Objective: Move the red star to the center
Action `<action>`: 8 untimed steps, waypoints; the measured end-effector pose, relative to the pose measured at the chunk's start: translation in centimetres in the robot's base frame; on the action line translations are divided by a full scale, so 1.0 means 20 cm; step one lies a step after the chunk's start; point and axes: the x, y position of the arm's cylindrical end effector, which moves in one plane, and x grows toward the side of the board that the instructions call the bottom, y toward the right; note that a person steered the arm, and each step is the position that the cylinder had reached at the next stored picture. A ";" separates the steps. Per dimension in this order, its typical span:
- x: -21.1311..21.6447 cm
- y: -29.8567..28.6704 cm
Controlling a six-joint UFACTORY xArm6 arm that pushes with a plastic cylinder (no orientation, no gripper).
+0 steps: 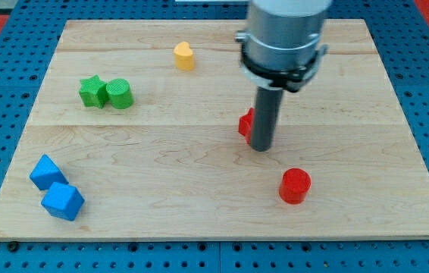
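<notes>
The red star (245,123) lies near the middle of the wooden board (214,220), mostly hidden behind my rod. Only its left edge shows. My tip (260,147) rests on the board right against the star, on its right and lower side. The red cylinder (295,186) stands alone below and to the right of my tip, apart from it.
A green star (90,90) and a green cylinder (119,94) touch at the view's left. Two blue blocks (56,189) sit at the bottom left. A yellow block (184,56) is near the top. The arm's body hides the top middle-right.
</notes>
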 end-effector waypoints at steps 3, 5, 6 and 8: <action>0.04 -0.16; -0.14 0.00; -0.18 -0.10; -0.24 -0.63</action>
